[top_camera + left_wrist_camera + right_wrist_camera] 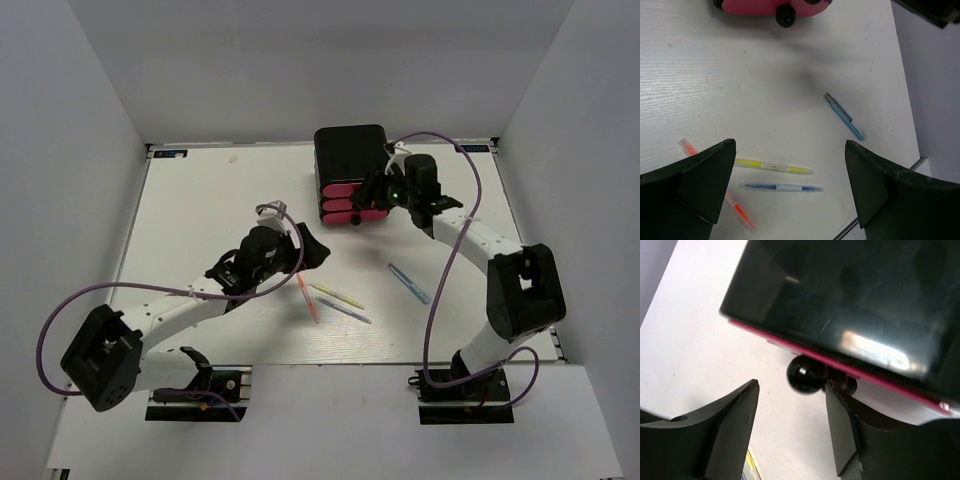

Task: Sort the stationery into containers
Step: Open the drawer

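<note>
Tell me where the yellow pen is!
In the top view, the yellow pen lies just right of the pink pen, with the grey-blue pen just nearer the arms.

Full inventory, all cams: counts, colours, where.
drawer box: one, black, three pink fronts, far side of table
knobs: three, black, one on each pink front
orange pen: one, orange, table centre
yellow pen: one, yellow, right of the orange pen
blue pen: one, blue, just nearer than the yellow pen
light-blue pen: one, light blue, apart to the right
table: one, white
cables: two, purple, one per arm
left pincer: one, black, open above the pens
right pincer: one, black, open at a knob
</note>
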### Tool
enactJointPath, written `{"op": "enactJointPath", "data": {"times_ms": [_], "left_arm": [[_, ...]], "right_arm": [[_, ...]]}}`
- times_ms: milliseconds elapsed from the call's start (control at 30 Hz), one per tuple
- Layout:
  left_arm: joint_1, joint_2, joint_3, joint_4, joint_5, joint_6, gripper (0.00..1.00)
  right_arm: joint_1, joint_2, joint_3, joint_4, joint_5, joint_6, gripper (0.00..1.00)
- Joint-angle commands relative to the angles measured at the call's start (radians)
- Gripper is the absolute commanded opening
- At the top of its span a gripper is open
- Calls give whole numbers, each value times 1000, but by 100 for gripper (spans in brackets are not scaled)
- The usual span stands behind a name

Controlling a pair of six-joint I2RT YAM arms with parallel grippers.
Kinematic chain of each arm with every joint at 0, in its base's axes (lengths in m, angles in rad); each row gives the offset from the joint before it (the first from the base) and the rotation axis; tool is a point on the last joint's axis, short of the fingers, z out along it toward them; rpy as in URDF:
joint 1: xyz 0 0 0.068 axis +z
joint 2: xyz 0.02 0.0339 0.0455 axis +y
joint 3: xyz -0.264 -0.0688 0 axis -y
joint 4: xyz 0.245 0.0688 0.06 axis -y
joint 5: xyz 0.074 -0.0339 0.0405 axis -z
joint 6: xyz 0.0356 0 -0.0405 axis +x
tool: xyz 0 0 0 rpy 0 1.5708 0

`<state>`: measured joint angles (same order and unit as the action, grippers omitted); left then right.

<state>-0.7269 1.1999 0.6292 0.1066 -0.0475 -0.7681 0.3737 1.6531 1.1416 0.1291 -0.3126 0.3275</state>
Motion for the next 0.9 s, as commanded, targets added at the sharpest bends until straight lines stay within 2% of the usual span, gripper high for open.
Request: {"op": "enactJointPath", "data": {"times_ms": [0,233,333,367,400,433,467,700,867], "left_arm": [[-3,47,58,83,5,-3,99],[-3,210,98,260,-77,-34,99],[-3,292,131,347,-118,-54,95],[-3,317,142,369,-127,-63,94],[-3,341,156,399,-136,-63,94],[-3,368,187,415,-137,-72,89],[-3,419,204,424,-137,-82,87],[-3,593,354,462,-115,-118,69],[-3,661,427,461,-115,-128,68]], "right_arm": [[-7,-125,-83,11,-46,-66,63],[-18,-341,-323,-72,-68,-221,66],[-27,-494,-423,-56,-39,-304,64],[-35,-522,-442,-31,7,-312,57],[-36,-577,-483,-17,27,-323,45],[-39,-616,-514,0,56,-355,11],[-51,-627,-522,16,75,-361,0],[-90,-624,-523,-8,66,-354,0],[-110,-627,-528,7,72,-335,0]]}}
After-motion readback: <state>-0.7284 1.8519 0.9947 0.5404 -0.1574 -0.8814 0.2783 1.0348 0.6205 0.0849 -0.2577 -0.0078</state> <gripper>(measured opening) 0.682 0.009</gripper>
